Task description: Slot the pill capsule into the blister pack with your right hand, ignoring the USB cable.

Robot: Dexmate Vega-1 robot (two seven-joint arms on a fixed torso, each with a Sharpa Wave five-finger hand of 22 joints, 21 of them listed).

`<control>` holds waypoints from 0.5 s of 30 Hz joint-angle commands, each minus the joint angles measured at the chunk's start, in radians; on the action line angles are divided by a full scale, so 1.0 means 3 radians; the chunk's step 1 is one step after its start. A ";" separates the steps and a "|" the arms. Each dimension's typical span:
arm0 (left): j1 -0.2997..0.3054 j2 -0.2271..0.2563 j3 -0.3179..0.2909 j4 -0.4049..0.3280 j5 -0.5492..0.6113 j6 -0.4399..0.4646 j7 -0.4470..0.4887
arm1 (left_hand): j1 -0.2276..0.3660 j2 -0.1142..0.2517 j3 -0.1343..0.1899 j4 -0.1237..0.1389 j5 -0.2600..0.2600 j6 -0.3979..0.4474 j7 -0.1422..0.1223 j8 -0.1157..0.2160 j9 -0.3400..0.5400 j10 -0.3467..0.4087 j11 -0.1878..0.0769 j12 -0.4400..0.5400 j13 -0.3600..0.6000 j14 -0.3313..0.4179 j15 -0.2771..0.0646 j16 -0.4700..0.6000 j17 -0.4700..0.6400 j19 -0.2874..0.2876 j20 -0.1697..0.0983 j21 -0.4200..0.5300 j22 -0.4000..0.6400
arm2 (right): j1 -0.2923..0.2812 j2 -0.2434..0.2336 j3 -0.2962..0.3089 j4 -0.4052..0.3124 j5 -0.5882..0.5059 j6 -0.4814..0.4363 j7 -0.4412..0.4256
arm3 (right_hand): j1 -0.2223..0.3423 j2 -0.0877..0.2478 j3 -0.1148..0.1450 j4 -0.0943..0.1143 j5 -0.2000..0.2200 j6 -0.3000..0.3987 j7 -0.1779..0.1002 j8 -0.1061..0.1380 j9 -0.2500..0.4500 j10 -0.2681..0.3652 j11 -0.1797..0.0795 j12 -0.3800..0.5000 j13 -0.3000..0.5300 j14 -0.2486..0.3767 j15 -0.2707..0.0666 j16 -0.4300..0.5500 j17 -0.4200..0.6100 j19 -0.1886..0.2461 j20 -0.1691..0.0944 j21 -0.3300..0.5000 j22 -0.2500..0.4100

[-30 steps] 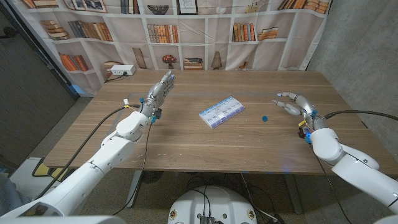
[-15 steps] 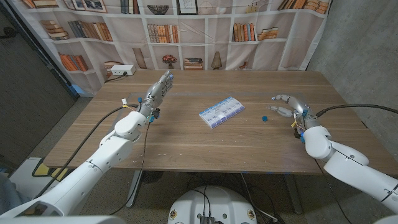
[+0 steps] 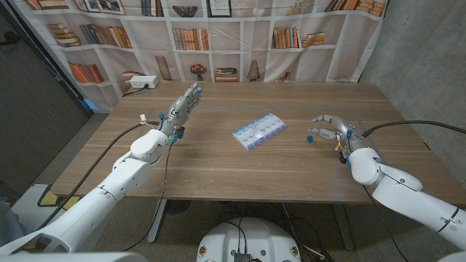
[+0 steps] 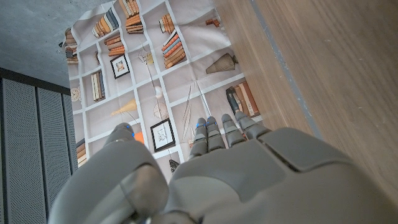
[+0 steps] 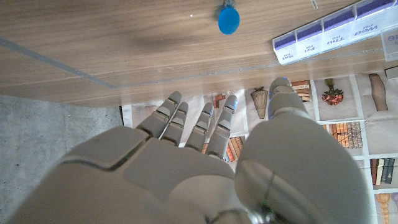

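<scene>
White arms (image 3: 109, 193), grey hands (image 3: 331, 125), black cables (image 3: 408, 125).

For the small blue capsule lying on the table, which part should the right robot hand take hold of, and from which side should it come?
The blue capsule is small, lies low on the table and stands apart from the pill organizer. Probably best to pinch it across its middle between thumb and one fingertip, coming from above on the right robot hand's own side, where the wood is bare.

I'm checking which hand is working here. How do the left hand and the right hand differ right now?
The right hand reaches low over the table toward the blue capsule, fingers curved and spread; the left hand is far from it, fingers straight and together, pointing toward the bookshelf backdrop. The right hand sits closer to the pill organizer than the left. Both hold nothing.
</scene>
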 commanded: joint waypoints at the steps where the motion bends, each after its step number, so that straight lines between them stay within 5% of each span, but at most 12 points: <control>1: -0.0081 0.0021 0.0026 0.0119 -0.0031 0.0005 -0.0145 | 0.0037 -0.0022 -0.0015 -0.0009 -0.0015 -0.0010 -0.0001 -0.0010 0.0019 -0.0019 -0.0008 -0.0007 0.0011 -0.0001 0.0016 -0.0008 0.0012 -0.0039 -0.0008 -0.0024 0.0015 | 0.0127 0.0010 -0.0193 -0.0020 -0.0014 -0.0217 0.0048 | 0.0059 -0.0005 -0.0003 0.0025 0.0025 0.0046 0.0001 -0.0024 0.0015 -0.0023 -0.0013 -0.0008 0.0009 -0.0034 -0.0075 -0.0009 0.0011 -0.0047 -0.0078 -0.0029 0.0002; 15: -0.0103 0.0024 0.0008 0.0170 -0.0048 -0.0029 -0.0174 | 0.0083 -0.0025 -0.0015 -0.0035 -0.0027 -0.0006 -0.0005 -0.0018 0.0020 -0.0019 -0.0012 -0.0013 0.0012 -0.0010 0.0017 -0.0012 0.0011 -0.0054 0.0008 -0.0026 0.0016 | 0.0283 0.0116 -0.0454 0.0058 -0.0236 -0.0453 -0.0135 | 0.0407 -0.0001 0.0002 0.0007 0.0102 0.0061 -0.0005 -0.0074 0.0023 -0.0157 -0.0124 -0.0056 0.0011 -0.0184 -0.0198 -0.0018 0.0012 -0.0176 -0.0196 -0.0022 0.0006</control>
